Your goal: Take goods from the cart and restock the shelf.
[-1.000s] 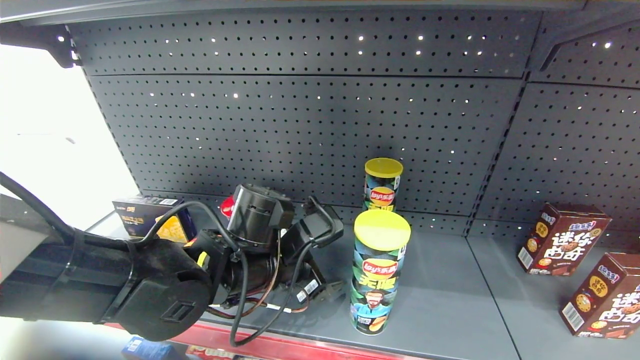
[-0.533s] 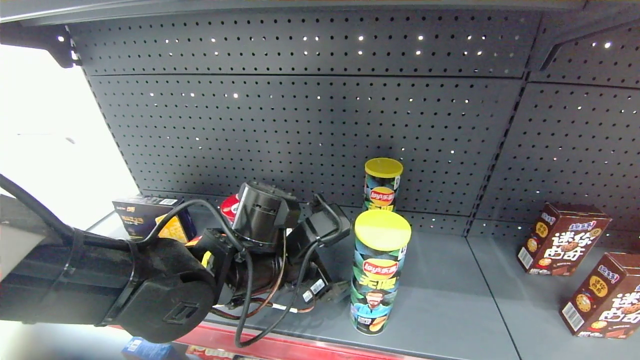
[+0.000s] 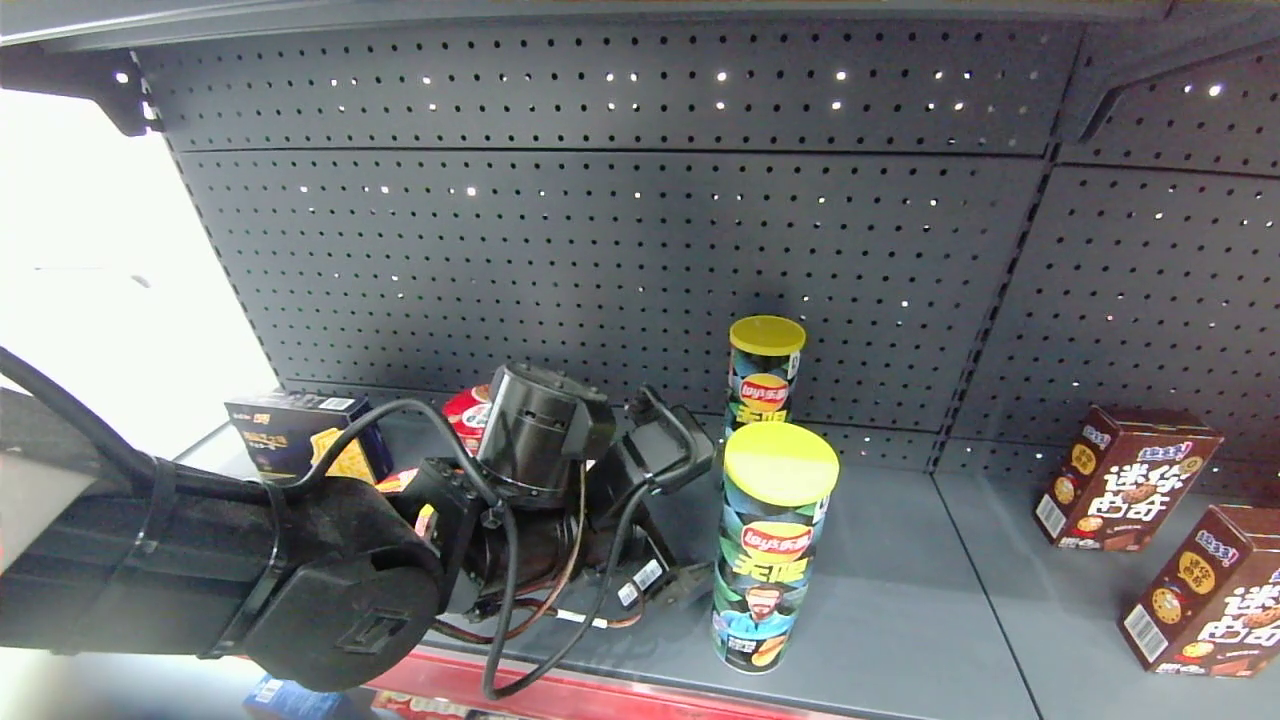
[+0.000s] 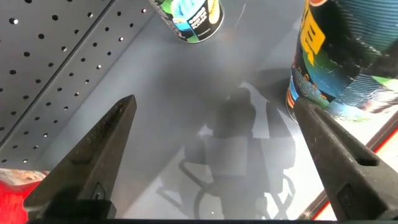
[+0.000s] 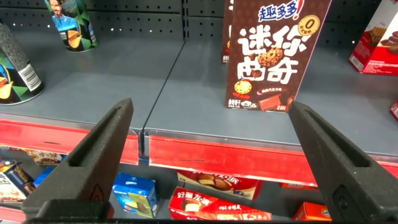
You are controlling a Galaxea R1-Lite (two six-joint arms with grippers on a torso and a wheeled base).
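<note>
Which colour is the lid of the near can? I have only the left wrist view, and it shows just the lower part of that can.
Observer: Yellow. The near can stands at the front of the shelf, and its lid is on.
Operator: What is farther to the left on the shelf?
Observer: A dark box stands near the shelf's left end.
Operator: And how is the right gripper?
Observer: The right gripper is open and holds nothing. It faces a brown box on the shelf.
</note>
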